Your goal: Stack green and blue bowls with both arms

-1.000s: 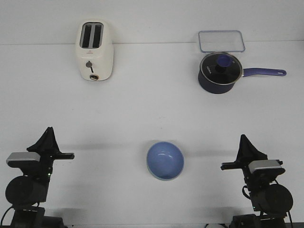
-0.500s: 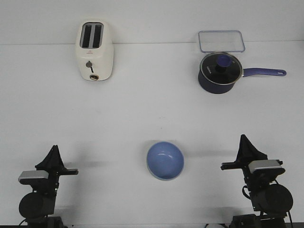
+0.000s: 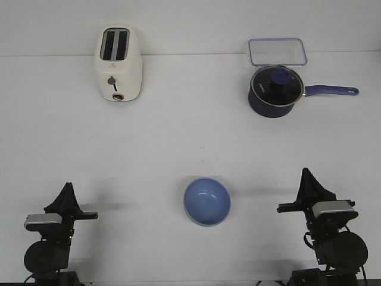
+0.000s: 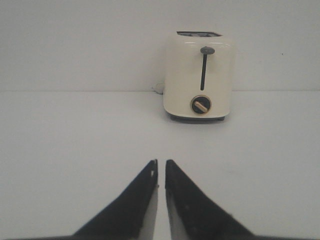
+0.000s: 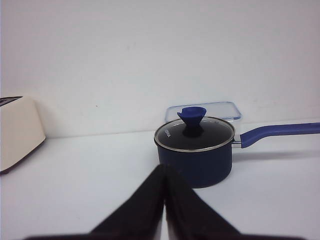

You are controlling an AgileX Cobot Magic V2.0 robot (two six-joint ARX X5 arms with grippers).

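Note:
The periwinkle blue bowl (image 3: 206, 201) stands upright on the white table at the front middle, between the two arms. A thin pale greenish edge shows along its near rim; I cannot tell whether that is the green bowl beneath it, and no separate green bowl is in view. My left gripper (image 3: 67, 189) is at the front left, well apart from the bowl. In the left wrist view its tips (image 4: 161, 163) stand a thin slit apart with nothing between them. My right gripper (image 3: 306, 174) is at the front right, tips together and empty in the right wrist view (image 5: 165, 166).
A cream toaster (image 3: 119, 64) stands at the back left, also in the left wrist view (image 4: 200, 75). A dark navy saucepan (image 3: 275, 90) with a glass lid and long blue handle stands at the back right, with a clear lidded container (image 3: 277, 51) behind it.
My left arm dropped lower and drew back toward the front edge earlier, then held still. The right arm and the bowl have not moved.

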